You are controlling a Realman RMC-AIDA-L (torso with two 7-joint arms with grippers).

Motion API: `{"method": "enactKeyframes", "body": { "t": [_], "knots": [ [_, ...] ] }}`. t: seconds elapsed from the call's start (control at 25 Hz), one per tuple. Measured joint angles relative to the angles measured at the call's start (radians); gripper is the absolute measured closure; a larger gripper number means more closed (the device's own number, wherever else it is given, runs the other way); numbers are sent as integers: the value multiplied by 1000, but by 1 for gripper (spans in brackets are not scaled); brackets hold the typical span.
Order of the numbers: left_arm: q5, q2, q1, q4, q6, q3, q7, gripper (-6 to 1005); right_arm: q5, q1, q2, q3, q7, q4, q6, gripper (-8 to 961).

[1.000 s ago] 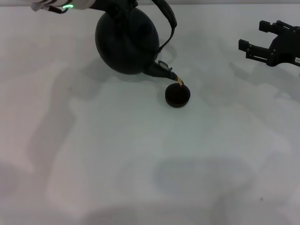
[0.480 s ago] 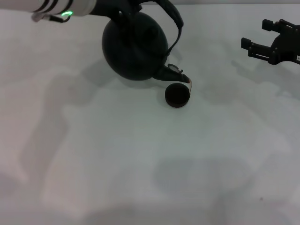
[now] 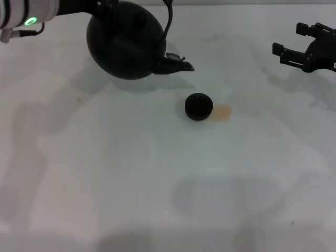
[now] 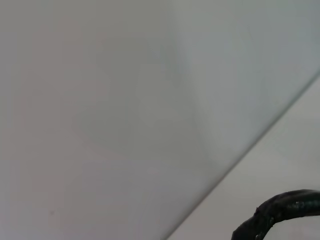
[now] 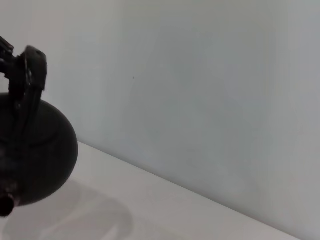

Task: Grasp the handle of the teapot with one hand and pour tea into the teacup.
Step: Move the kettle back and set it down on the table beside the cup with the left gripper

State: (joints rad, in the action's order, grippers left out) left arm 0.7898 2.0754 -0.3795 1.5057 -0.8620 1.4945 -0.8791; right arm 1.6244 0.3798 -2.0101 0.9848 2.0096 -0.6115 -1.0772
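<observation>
In the head view, the matte-black teapot is seen at upper left beside the left arm, whose gripper cannot be made out, its spout pointing toward the small dark teacup on the white table at centre, a tan spill just beside it. The right gripper is seen at upper right, spread and empty. In the left wrist view only a dark curved piece is shown at lower right, while in the right wrist view the teapot and its handle are shown at the left edge.

Head camera looking down from above on the white table, taking in the teapot, left wrist camera facing a pale wall, close beside the handle, right wrist camera looking level across at the teapot, sharing it with the head view
</observation>
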Motion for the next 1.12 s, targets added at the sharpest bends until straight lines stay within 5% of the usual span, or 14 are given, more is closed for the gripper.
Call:
{"method": "enactKeyframes", "body": {
  "t": [0.64, 1.12],
  "knots": [
    [436, 0, 81, -189, 84, -103, -301, 873, -3, -2, 0, 1, -16, 4, 1, 108],
    [783, -3, 133, -390, -5, -230, -684, 873, -8, -15, -1, 3, -28, 21, -4, 108]
  ]
}}
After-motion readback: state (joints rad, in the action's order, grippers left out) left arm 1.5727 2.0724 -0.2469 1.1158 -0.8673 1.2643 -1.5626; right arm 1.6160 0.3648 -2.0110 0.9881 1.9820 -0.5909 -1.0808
